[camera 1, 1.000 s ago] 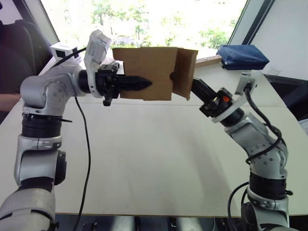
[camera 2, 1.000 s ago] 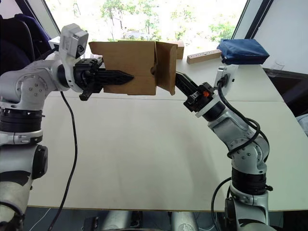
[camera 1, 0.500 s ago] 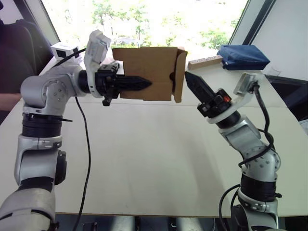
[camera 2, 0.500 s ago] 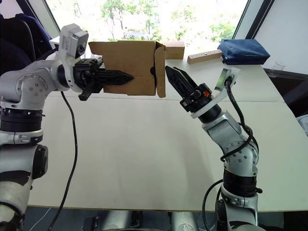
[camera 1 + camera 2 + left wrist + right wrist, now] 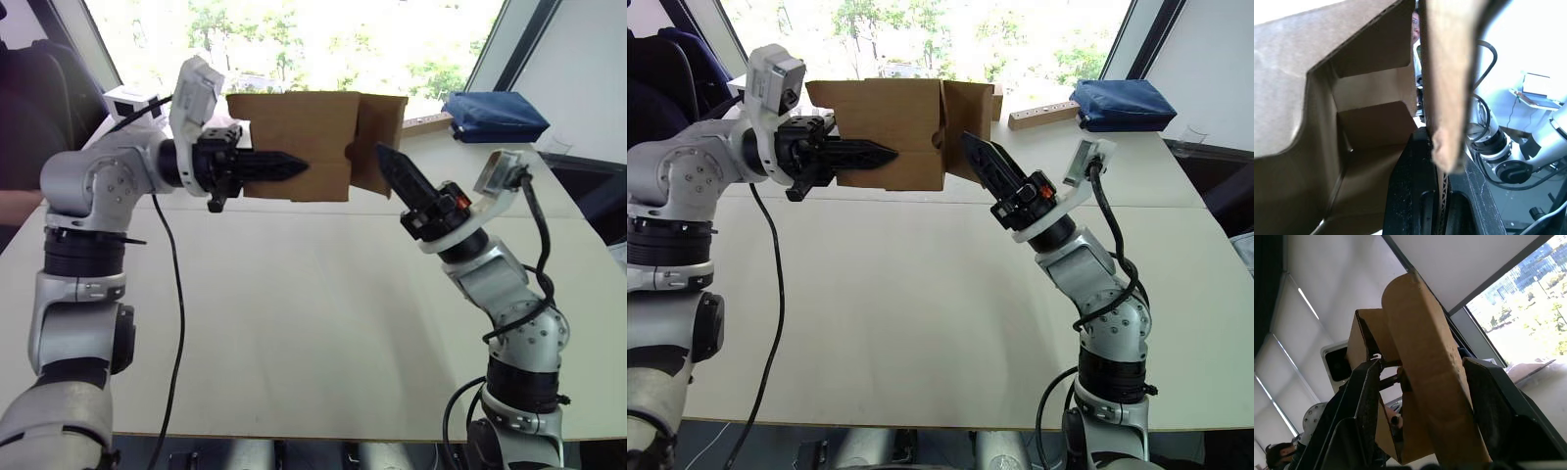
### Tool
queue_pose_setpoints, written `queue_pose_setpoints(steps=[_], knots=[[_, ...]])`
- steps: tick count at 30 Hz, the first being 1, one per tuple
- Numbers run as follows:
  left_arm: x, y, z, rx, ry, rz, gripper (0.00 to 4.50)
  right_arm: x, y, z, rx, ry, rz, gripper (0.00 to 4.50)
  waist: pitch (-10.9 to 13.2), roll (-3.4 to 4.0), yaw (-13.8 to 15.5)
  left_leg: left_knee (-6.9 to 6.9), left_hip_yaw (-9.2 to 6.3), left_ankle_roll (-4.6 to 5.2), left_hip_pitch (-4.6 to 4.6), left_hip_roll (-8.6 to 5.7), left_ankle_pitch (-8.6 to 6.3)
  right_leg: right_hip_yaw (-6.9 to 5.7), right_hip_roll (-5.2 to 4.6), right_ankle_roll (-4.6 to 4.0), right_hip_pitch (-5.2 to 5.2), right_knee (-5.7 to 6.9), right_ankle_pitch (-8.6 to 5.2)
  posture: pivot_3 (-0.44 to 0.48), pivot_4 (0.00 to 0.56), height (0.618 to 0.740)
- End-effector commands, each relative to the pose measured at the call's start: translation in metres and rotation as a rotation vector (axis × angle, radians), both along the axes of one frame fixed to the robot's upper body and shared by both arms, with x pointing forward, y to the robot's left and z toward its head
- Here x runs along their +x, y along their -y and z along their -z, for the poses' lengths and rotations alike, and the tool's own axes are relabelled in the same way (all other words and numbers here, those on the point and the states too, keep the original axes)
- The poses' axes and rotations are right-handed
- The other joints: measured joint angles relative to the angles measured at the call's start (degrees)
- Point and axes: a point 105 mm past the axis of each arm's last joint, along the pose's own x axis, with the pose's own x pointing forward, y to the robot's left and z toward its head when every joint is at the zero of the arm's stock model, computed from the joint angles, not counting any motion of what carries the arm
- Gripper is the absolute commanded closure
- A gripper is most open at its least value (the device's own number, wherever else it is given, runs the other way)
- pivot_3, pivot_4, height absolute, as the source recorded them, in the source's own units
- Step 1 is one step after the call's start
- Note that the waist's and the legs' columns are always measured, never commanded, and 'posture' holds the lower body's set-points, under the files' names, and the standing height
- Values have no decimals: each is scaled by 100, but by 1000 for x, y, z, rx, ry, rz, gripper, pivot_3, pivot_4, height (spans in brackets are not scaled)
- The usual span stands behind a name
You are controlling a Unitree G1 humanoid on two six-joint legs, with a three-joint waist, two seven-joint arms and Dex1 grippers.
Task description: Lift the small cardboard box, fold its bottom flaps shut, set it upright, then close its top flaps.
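Box (image 5: 290, 145): held aloft over table (image 5: 323, 313), one wall pinched in closed left gripper (image 5: 294, 168). Right gripper (image 5: 1425, 396), parted, straddles a loose end flap (image 5: 377, 142). Risk: a push here may twist the box in that single-wall pinch, or the flap may spring back.

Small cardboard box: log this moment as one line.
small cardboard box held above table | left gripper shut on wall | right gripper open around end flap

The cardboard box (image 5: 294, 145) hides the far finger of the left hand (image 5: 290, 168), its flap (image 5: 377, 142) covers part of the brown block behind it, and the right hand's (image 5: 389, 163) spread cannot be judged.
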Motion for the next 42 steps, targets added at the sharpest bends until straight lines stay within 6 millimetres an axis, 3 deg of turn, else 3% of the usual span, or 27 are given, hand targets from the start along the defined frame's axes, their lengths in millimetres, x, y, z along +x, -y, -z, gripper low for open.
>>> queue_pose_setpoints(steps=[1,16,19,24,31,42], knots=[[-4,-1,-12,-9,46,6,4500,-9,-3,-8,17,43,-14,1726,0,0,-1,0,0,0,0,0,0,0,0,0,0,0,0,0,150,740],[-3,0,-11,-8,46,8,4500,-15,-4,-18,183,20,-96,1726,0,0,0,0,0,0,0,0,0,0,-1,0,0,0,0,0,150,740],[-3,-1,-11,-9,47,8,4500,-12,-4,-16,170,11,-82,2419,0,0,-2,0,0,0,0,0,0,0,0,0,0,1,0,0,150,740],[-3,-1,-12,-10,51,7,4500,-11,-8,-14,158,8,-86,4319,0,0,-2,0,-1,0,0,0,0,0,0,0,0,1,0,0,150,740],[-4,-2,-13,-12,54,4,4500,-8,-16,-12,143,6,-85,4319,0,0,-2,0,0,0,0,0,0,0,0,0,0,1,0,0,150,740],[-5,-2,-13,-11,54,4,4500,2,-11,-12,127,23,-6,4319,0,0,-3,0,0,0,0,0,0,0,0,0,0,1,0,0,150,740]])
